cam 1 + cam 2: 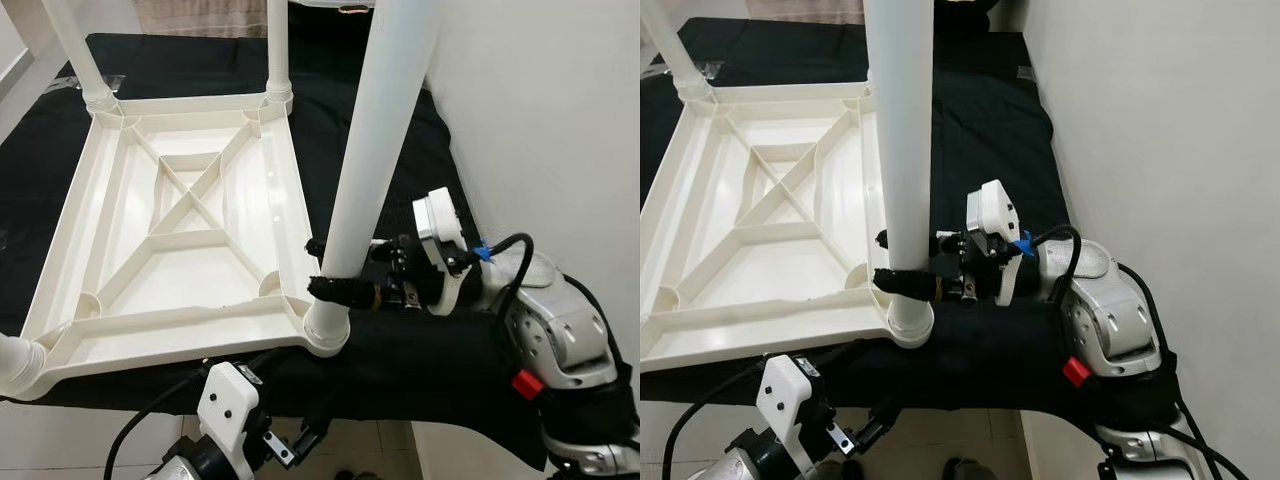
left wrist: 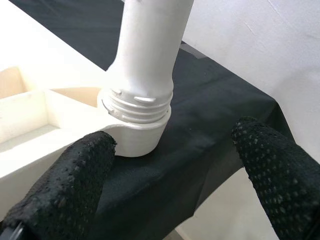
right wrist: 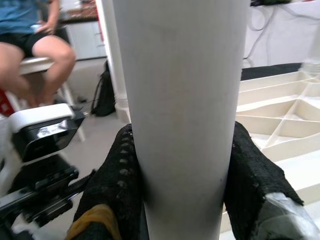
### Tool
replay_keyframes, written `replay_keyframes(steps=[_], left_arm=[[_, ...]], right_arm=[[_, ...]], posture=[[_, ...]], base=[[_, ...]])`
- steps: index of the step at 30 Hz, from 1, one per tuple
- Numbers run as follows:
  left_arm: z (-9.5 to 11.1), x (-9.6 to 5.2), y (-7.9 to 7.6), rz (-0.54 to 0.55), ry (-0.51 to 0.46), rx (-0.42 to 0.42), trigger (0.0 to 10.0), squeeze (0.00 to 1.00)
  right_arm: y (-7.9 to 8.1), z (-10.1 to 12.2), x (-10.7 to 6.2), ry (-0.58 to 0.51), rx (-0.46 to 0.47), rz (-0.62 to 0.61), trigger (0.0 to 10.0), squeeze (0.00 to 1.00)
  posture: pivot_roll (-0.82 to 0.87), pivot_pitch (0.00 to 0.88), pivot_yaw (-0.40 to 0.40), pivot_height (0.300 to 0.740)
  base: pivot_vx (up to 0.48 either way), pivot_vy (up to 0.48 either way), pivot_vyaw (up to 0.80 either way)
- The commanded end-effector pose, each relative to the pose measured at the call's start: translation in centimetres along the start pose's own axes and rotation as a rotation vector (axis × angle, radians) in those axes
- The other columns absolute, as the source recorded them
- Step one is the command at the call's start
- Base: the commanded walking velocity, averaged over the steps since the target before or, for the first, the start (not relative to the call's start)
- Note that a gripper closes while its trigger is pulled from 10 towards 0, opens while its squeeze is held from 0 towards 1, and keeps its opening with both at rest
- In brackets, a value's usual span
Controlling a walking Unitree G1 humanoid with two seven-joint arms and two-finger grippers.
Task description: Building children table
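A white plastic table top (image 1: pixel 170 325) lies upside down on a black-covered surface, its ribbed underside facing up. At its near right corner a white leg (image 1: pixel 375 150) stands in the socket (image 2: pixel 135 130), with thread ridges showing just above the collar. My right gripper (image 1: pixel 322 268) is shut on this leg a little above the socket, and its black fingers (image 3: pixel 117 175) press both sides of the tube. My left gripper (image 2: pixel 172 180) is open below the table's front edge, facing the same socket without touching it.
Two more legs stand at the far corners (image 1: pixel 75 50) (image 1: pixel 277 50), and another leg (image 1: pixel 15 365) sits at the near left corner. A white wall (image 1: pixel 540 120) runs close along the right. A seated person (image 3: pixel 30 40) is behind the leg in the right wrist view.
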State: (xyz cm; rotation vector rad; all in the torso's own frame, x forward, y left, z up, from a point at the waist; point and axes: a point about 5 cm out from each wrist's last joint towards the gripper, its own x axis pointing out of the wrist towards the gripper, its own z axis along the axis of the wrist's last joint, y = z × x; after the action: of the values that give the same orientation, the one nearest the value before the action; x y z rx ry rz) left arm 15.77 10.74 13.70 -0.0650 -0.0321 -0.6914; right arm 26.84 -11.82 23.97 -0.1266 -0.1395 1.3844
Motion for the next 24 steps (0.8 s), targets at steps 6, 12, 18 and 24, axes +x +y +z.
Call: replay_keyframes(steps=[6, 12, 18, 24], left_arm=[[-0.2, -0.3, -0.2, -0.012, 0.013, 0.001, 10.0, 0.0], [-0.4, -0.3, -0.1, -0.015, 0.019, 0.004, 10.0, 0.0], [-0.4, -0.2, 0.0, -0.016, 0.019, 0.007, 10.0, 0.0], [-0.3, -0.2, -0.1, -0.014, 0.015, 0.007, 10.0, 0.0]], right_arm=[[-0.5, -6.6, -0.6, 0.306, 0.15, -0.852, 0.0, 0.0], [1.3, -8.2, 0.2, 0.379, 0.172, -1.004, 0.0, 0.0], [0.6, -7.4, 1.1, 0.353, 0.129, -0.95, 0.0, 0.0], [0.9, -5.8, 2.9, 0.23, 0.114, -0.747, 10.0, 1.0]], posture=[[0.03, 0.208, -0.067, 0.74], [0.04, 0.19, -0.059, 0.74], [0.04, 0.191, -0.063, 0.74], [0.04, 0.199, -0.062, 0.74]], base=[[0.0, 0.0, 0.0], [0.0, 0.0, 0.0], [0.0, 0.0, 0.0], [0.0, 0.0, 0.0]])
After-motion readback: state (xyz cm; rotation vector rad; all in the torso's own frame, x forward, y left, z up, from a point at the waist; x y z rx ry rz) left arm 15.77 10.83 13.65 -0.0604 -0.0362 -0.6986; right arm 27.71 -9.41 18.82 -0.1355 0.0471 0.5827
